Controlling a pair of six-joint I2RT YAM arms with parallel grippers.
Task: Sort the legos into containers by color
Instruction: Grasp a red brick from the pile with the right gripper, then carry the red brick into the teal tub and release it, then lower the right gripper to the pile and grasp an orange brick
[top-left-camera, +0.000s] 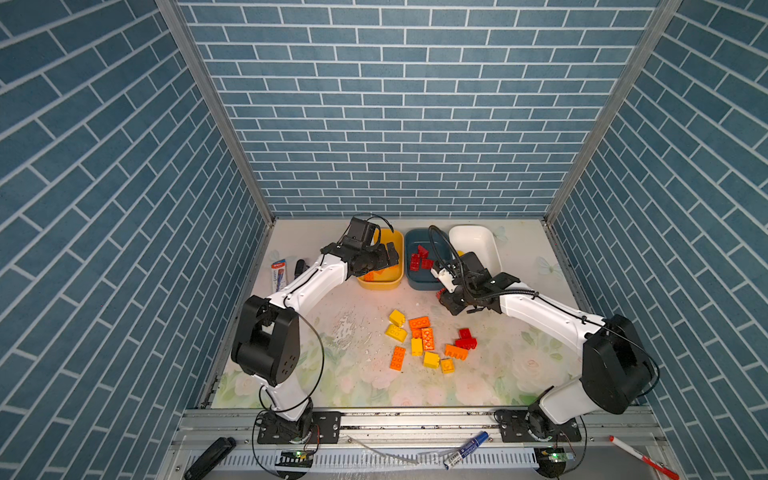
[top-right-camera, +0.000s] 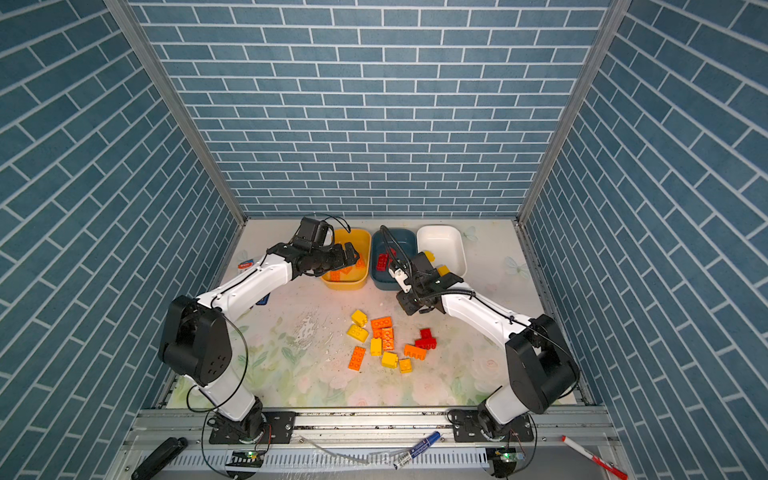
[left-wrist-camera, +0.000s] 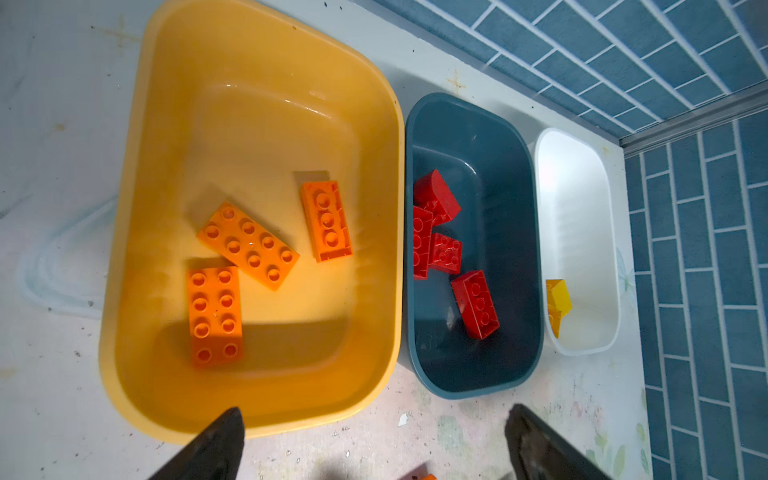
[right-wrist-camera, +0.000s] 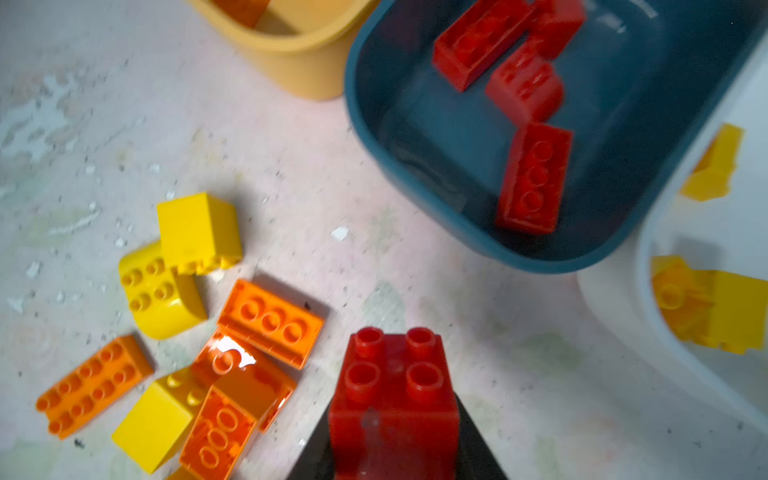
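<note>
Marker pens (top-left-camera: 465, 449) lie on the metal rail (top-left-camera: 415, 419) at the near edge, and beyond them a loose cluster of legos (top-left-camera: 428, 343) in orange, yellow and red sits on the tabletop (top-left-camera: 332, 374), several touching one another. Just past that cluster the right gripper (right-wrist-camera: 395, 440) hangs above the tabletop, short of the teal tub (right-wrist-camera: 440, 145), its jaws set narrow and clamped on a red brick (right-wrist-camera: 395, 399) with four studs on top, held off the surface. Farther back the left gripper (left-wrist-camera: 374, 436) is poised over the near end of the yellow tub (left-wrist-camera: 124, 249); its jaws are spread wide, with nothing between them and touching nothing. Three orange bricks (left-wrist-camera: 249, 245) lie flat on that tub's floor. Close beside it stands the teal tub with four red bricks (left-wrist-camera: 440, 232) inside, and next along is the white tub (left-wrist-camera: 582, 199), holding a few yellow bricks (left-wrist-camera: 559, 297) at its near end. All three tubs stand in a row along the far side of the tabletop, near the blue brick-patterned back wall (top-left-camera: 415, 124)
</note>
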